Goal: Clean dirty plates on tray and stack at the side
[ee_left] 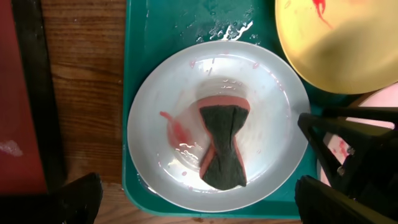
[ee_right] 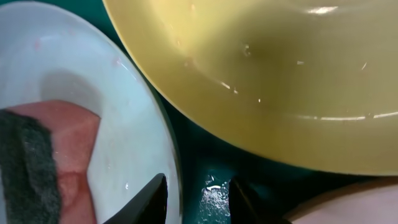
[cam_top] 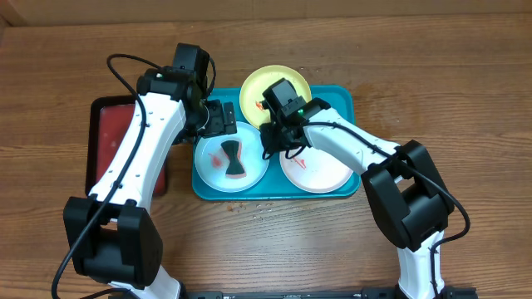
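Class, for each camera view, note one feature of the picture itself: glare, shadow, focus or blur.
Overhead: even light, sharp across the table, no glare. Left wrist: bright glints on the wet tray by the pale blue plate. Right wrist: close, soft focus, with streaky highlights on the yellow-green plate.

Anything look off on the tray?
Sponge lies twisted into a bow-tie on the pale blue plate, beside a red smear. Water is splashed on the tray by that plate. The yellow-green plate overhangs the tray's far rim.

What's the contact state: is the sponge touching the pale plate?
Touching. Left wrist view shows the sponge lying flat on the pale plate, no gap.
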{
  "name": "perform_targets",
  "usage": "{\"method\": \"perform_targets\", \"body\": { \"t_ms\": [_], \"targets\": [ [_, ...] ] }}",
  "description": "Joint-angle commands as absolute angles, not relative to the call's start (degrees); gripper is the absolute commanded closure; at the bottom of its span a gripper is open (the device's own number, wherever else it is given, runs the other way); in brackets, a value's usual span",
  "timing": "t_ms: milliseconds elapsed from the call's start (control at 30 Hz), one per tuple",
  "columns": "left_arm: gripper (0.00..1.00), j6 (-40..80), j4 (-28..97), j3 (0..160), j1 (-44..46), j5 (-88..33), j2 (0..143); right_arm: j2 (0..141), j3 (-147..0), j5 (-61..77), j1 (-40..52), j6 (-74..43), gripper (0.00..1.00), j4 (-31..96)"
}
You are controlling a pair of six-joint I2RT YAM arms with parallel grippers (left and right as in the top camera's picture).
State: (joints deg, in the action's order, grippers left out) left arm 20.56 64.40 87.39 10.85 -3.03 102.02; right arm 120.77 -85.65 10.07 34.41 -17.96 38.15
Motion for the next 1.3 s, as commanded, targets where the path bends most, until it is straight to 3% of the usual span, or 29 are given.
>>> {"method": "perform_targets", "body": {
  "t_ms": [0, 367, 467, 667, 833, 1067, 1267],
  "targets": [
    [0.01, 19.7, 63.8, 86.4, 10.9, -4.1, 101.9, 120.6, -84.8, 9.6, 34.9, -18.1, 0.66, 37.7],
    [0.11, 19.7, 61.2, 86.3, 10.9, -4.5, 102.5, 120.6, -84.6, 9.6, 35.4, -18.1, 0.67, 36.7],
    [0.12, 19.7, 61.0, 86.3, 10.9, -4.6, 104.0, 120.6, -84.6, 9.1, 35.4, -18.1, 0.73, 36.6],
    [0.16, 19.2, 60.8, 86.3, 11.3, -10.3, 108.8, 120.6, -84.6, 9.0, 35.4, -18.1, 0.76, 36.6],
    [0.39, 19.2, 60.2, 86.3, 11.3, -10.7, 113.8, 120.6, -84.6, 9.0, 35.4, -18.1, 0.76, 36.5],
    [0.45, 13.6, 60.6, 86.3, 11.6, -21.1, 120.3, 120.6, -84.6, 9.0, 35.3, -18.1, 0.76, 36.4],
    [0.48, 13.4, 61.2, 86.3, 11.8, -21.0, 122.1, 120.6, -84.6, 9.0, 35.3, -18.0, 0.76, 36.1]
  ]
}}
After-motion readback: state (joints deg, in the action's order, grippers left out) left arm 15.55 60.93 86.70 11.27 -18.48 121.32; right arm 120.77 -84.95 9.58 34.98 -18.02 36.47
